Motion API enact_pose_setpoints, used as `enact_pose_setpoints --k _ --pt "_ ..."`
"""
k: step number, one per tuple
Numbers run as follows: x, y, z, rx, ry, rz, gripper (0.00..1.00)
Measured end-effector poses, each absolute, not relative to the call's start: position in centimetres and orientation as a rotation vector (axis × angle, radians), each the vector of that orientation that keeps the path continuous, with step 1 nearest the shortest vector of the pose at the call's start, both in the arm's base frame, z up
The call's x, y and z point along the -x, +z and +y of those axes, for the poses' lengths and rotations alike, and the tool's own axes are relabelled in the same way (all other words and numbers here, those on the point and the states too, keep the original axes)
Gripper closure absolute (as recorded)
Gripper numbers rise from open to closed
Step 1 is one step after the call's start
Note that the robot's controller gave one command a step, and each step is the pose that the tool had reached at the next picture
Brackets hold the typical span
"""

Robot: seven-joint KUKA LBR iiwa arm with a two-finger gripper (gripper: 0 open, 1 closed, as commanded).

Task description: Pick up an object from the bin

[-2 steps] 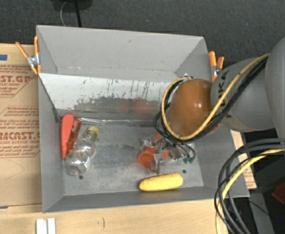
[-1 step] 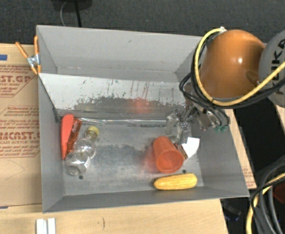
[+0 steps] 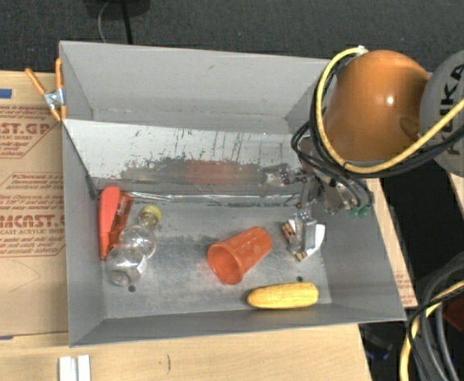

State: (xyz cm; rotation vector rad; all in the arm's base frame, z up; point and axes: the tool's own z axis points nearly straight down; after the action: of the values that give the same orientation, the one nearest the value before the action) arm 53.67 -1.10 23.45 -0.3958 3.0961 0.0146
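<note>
My gripper [image 3: 302,240] hangs low over the right part of the bin floor, its fingers a little apart with nothing between them. Just left of it an orange plastic cup [image 3: 239,254] lies on its side, mouth toward the front left. A yellow corn cob [image 3: 283,296] lies in front of the gripper, near the bin's front wall. The fingertips are clear of both.
At the left of the bin lie a clear plastic bottle with a yellow cap [image 3: 135,248] and an orange-red flat tool [image 3: 109,219] against the left wall. The arm with its orange cover and cables comes in over the right rim.
</note>
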Motion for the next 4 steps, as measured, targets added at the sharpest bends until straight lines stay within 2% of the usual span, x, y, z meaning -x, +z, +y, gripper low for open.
enact_pose_setpoints --k 1,2,3,4 --pt "-53.7 23.4 -1.1 0.396 0.015 3.096 0.0" --pt "-54.7 21.1 1.2 0.471 0.008 3.077 0.0" --pt "-53.4 16.5 4.2 0.511 0.016 3.074 0.0" --pt "-50.7 13.5 3.7 0.612 0.011 3.056 0.0"
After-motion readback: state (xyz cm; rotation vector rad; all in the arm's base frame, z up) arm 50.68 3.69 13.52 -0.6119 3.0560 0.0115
